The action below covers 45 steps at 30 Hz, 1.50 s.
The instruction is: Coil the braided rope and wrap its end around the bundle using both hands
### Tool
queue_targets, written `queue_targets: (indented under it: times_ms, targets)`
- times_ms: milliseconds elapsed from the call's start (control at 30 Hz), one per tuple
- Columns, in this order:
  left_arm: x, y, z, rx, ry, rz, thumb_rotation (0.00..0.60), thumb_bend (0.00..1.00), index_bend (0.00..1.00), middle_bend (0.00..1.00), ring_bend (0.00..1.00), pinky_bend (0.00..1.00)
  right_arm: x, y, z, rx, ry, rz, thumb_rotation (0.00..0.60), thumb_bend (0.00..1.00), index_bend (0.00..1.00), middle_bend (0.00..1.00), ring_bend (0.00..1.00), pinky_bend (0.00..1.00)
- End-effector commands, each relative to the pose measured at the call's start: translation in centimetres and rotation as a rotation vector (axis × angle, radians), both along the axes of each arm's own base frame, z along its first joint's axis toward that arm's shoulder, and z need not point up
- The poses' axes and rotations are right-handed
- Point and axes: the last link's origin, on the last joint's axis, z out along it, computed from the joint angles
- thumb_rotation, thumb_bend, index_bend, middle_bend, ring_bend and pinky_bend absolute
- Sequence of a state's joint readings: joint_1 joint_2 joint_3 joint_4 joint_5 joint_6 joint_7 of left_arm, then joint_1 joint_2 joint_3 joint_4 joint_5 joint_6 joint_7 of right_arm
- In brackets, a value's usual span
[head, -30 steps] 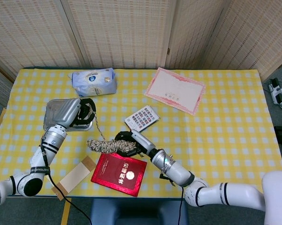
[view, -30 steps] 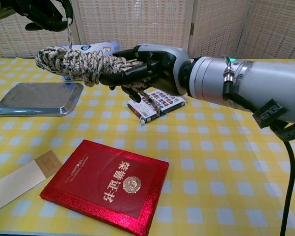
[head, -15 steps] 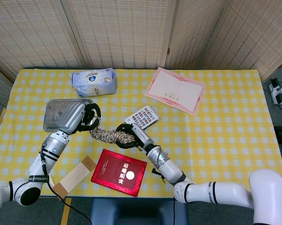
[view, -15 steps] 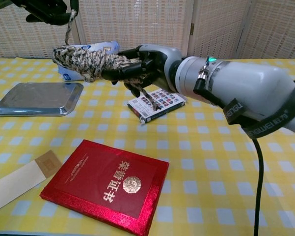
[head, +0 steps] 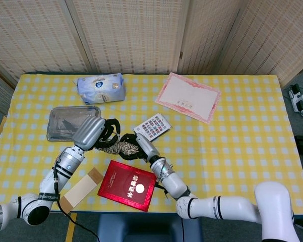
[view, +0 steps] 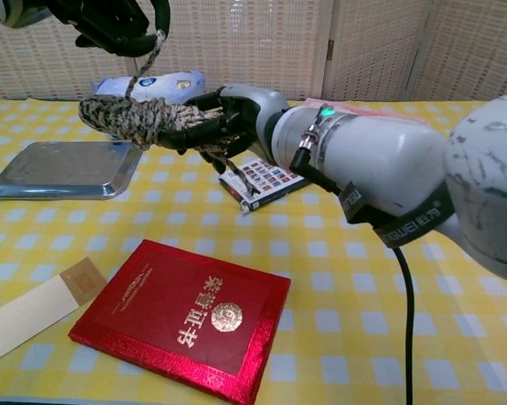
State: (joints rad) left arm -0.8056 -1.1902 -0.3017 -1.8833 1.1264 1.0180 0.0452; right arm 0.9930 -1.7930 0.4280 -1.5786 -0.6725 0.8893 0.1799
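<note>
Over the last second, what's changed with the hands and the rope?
The left hand, holding the rope's free end, closed in on the rope bundle from the left. The right hand kept gripping the bundle and carried it farther from the robot. The red booklet, tray and small printed item stayed put.

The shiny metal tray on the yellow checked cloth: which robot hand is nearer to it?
Left. The left robot hand hovers by the shiny metal tray's right edge, pinching the rope end; the right robot hand holds the braided rope bundle farther right.

Braided rope (view: 126, 118) coiled in bundle, aloft, loose end upward
</note>
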Motion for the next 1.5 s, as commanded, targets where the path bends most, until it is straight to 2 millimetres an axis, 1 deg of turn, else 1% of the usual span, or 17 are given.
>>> queue_targets:
  times_ms: [33,233,400,700,967,1000,1033,1100,1133,1200,1233,1300,1333,1400,1433,1500]
  targets:
    - [0.3,-0.3,-0.2,-0.015,-0.004,-0.008,0.600,0.58,0.68,0.92,0.81,0.87,0.2,-0.5,-0.1,-0.032,-0.015,-0.045,0.600,0.72,0.88,0.68,0.74,0.74]
    - [-0.2,-1.0,-0.5,-0.052,-0.007,-0.003,0.600,0.58,0.68,0.92,0.81,0.88,0.2,-1.3,0.4,-0.096,-0.077,-0.134,0.600,0.72,0.89,0.68,0.75,0.74]
    - [-1.4,-1.3,-0.6,-0.073,0.006,0.020,0.600,0.58,0.69,0.92,0.81,0.87,0.1,-1.6,0.5,-0.130,-0.121,-0.179,0.600,0.72,0.89,0.68,0.75,0.74]
    - [-3.8,-1.0,-0.7,-0.084,0.027,0.077,0.600,0.58,0.69,0.92,0.81,0.88,0.1,-1.8,0.9,-0.171,-0.178,-0.197,0.600,0.72,0.89,0.68,0.75,0.74]
    - [-4.7,-0.6,-0.9,-0.080,0.040,0.101,0.600,0.58,0.69,0.92,0.81,0.88,0.1,-1.6,1.1,-0.181,-0.190,-0.180,0.600,0.72,0.89,0.68,0.75,0.74]
    - [-4.9,-0.5,-0.8,-0.072,0.049,0.103,0.600,0.58,0.67,0.92,0.80,0.87,0.1,-1.6,1.2,-0.183,-0.189,-0.178,0.600,0.72,0.89,0.68,0.75,0.74]
    - [-5.0,-0.5,-0.8,-0.066,0.058,0.105,0.600,0.56,0.63,0.92,0.80,0.87,0.1,-1.6,1.2,-0.183,-0.189,-0.176,0.600,0.72,0.89,0.68,0.75,0.74]
    - [-5.2,-0.5,-0.6,-0.051,0.076,0.111,0.600,0.48,0.49,0.90,0.77,0.87,0.0,-1.7,1.4,-0.187,-0.193,-0.172,0.600,0.72,0.89,0.68,0.75,0.74]
    - [-5.3,-0.5,-0.5,-0.045,0.083,0.115,0.600,0.44,0.45,0.89,0.76,0.87,0.0,-1.7,1.5,-0.188,-0.195,-0.170,0.600,0.72,0.89,0.68,0.75,0.74]
    - [-5.4,-0.5,-0.4,-0.039,0.093,0.124,0.600,0.37,0.32,0.83,0.71,0.87,0.0,-1.7,1.7,-0.195,-0.195,-0.165,0.600,0.72,0.89,0.68,0.75,0.74]
    - [-5.5,-0.6,-0.3,-0.040,0.096,0.129,0.600,0.35,0.28,0.81,0.70,0.87,-0.1,-1.7,1.7,-0.197,-0.195,-0.163,0.600,0.72,0.89,0.68,0.75,0.74]
    - [-5.6,-0.6,-0.1,-0.035,0.101,0.140,0.600,0.32,0.17,0.70,0.61,0.87,-0.1,-1.7,2.0,-0.200,-0.197,-0.158,0.600,0.72,0.89,0.68,0.75,0.74]
    - [-5.7,-0.6,0.0,-0.033,0.107,0.143,0.600,0.31,0.14,0.66,0.59,0.87,-0.2,-1.7,2.1,-0.203,-0.197,-0.157,0.600,0.72,0.89,0.68,0.75,0.74]
    - [-6.0,-0.7,0.1,-0.044,0.127,0.157,0.600,0.28,0.07,0.54,0.50,0.86,-0.3,-1.6,2.3,-0.206,-0.197,-0.153,0.600,0.72,0.89,0.68,0.74,0.74]
    - [-6.1,-0.7,0.2,-0.049,0.134,0.165,0.600,0.28,0.04,0.49,0.47,0.85,-0.4,-1.6,2.4,-0.212,-0.192,-0.147,0.600,0.72,0.89,0.68,0.74,0.74]
    - [-6.5,-0.6,0.5,-0.045,0.133,0.182,0.600,0.27,0.01,0.40,0.39,0.79,-0.7,-1.5,2.8,-0.219,-0.186,-0.139,0.600,0.72,0.89,0.68,0.74,0.74]
